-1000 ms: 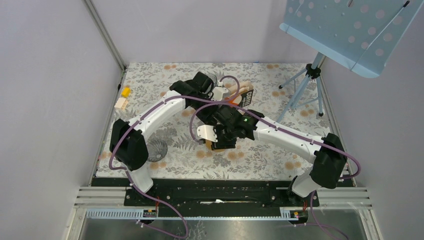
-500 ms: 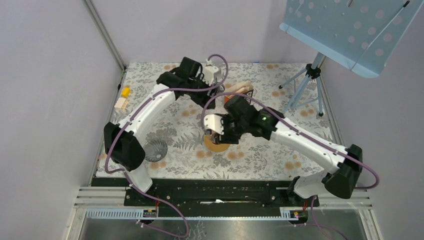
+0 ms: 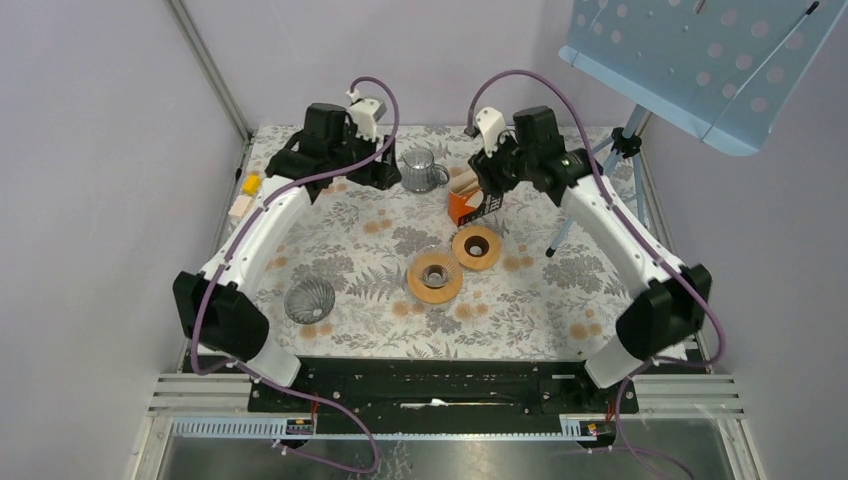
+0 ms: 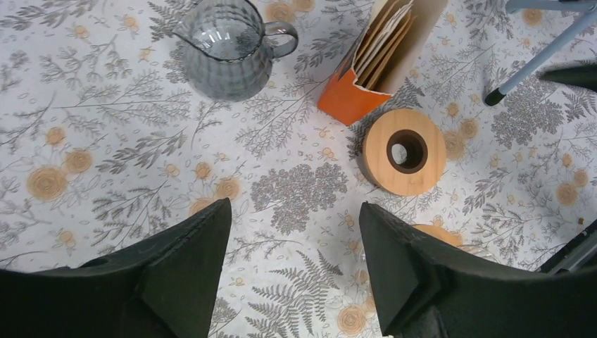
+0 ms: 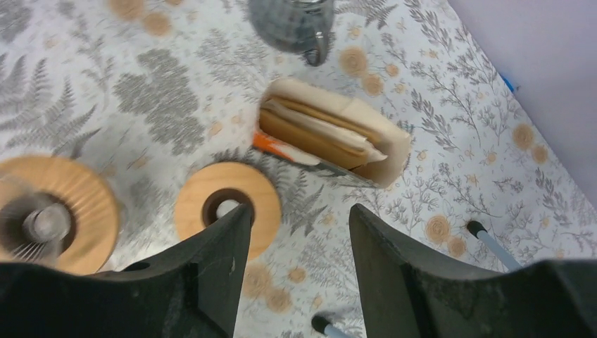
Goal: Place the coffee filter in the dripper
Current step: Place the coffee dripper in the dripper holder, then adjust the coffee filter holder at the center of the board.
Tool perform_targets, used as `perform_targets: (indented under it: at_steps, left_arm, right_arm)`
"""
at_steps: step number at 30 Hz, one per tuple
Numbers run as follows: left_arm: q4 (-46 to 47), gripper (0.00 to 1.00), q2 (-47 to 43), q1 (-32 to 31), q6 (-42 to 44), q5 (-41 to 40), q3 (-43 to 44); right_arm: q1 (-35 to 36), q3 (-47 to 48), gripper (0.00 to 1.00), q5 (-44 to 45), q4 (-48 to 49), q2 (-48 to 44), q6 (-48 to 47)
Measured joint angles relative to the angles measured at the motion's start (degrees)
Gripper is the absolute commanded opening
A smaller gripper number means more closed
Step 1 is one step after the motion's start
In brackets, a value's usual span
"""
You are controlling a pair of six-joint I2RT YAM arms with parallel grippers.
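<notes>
A second ago both arms were bunched over the middle of the table point(image 3: 560, 300). Now they have moved toward its far edge, the left gripper just left of centre and the right gripper just right of centre. Half a second ago the right arm was low over the dripper point(image 3: 435, 277). It has since let go and lifted off, leaving the dripper alone on its wooden collar near the centre with nothing inside it. This reads as the dripper being in place and the filter fetch only starting, so the main step is still to come.

The orange box point(image 3: 463, 208) stands just right of centre, leaning, with its open mouth up. A spare wooden ring point(image 3: 476, 247) lies just on its near side and a glass pitcher point(image 3: 418, 168) to its left.

The right gripper point(image 5: 299, 211) is released, jaws spread with nothing between them. It hangs above the box, whose mouth sits just beyond the fingertips in its wrist view. The left gripper point(image 4: 294, 211) is likewise spread and empty, up by the pitcher, with the box further off to its right.

The coffee filters point(image 5: 317, 130) are still packed upright inside the box, untouched, and well apart from the dripper.
</notes>
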Motion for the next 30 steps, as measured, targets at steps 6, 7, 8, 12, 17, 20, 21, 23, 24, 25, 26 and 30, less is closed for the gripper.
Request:
perform_targets:
  at_steps: [6, 7, 8, 12, 17, 20, 21, 23, 24, 25, 26, 30]
  left_arm:
    - [1.73, 0.76, -4.7, 1.36, -0.42, 0.2, -3.37]
    - [1.95, 0.76, -5.22, 1.33, -0.37, 0.26, -3.69]
    - [2.23, 0.77, -5.77, 1.33, -0.28, 0.37, -4.07]
    - [2.71, 0.78, -7.1, 1.33, 0.11, 0.52, -5.01]
    - [2.91, 0.79, -7.41, 1.33, 0.48, 0.57, -5.38]
    - [3.02, 0.8, -7.41, 1.33, 0.5, 0.74, -5.6]
    - [3.06, 0.8, -7.41, 1.33, 0.5, 0.83, -5.68]
    - [3.02, 0.8, -7.43, 1.33, 0.5, 0.87, -5.84]
    - [3.04, 0.8, -7.43, 1.33, 0.5, 0.9, -5.92]
    - [3.04, 0.81, -7.43, 1.33, 0.5, 0.9, -5.97]
    - [3.04, 0.81, -7.43, 1.33, 0.5, 0.92, -5.99]
    - [3.04, 0.81, -7.41, 1.33, 1.55, 1.27, -5.99]
  right_arm:
    - [-2.78, 11.65, 0.7, -0.87, -2.19, 14.73, -0.61]
    - [-2.78, 13.66, 0.71, -1.14, -3.82, 17.07, -1.95]
    - [-2.78, 15.13, 0.72, -1.27, -5.09, 18.86, -3.17]
    - [-2.78, 21.24, 0.79, -2.36, -12.17, 24.61, -9.64]
    - [-2.78, 26.29, 0.81, -2.69, -19.65, 27.58, -17.33]
    - [-2.78, 28.61, 0.81, -2.67, -22.91, 29.0, -21.51]
    - [-2.78, 29.18, 0.81, -2.67, -23.54, 29.49, -22.36]
    - [-2.78, 31.82, 0.79, -2.6, -25.94, 31.56, -24.61]
    - [-2.78, 33.22, 0.78, -2.58, -26.95, 32.74, -25.51]
    - [-2.78, 34.49, 0.77, -2.54, -27.69, 33.92, -26.23]
    - [-2.78, 35.82, 0.76, -2.45, -28.46, 35.12, -26.77]
    - [-2.78, 40.37, 0.64, -2.23, -30.8, 40.04, -28.41]
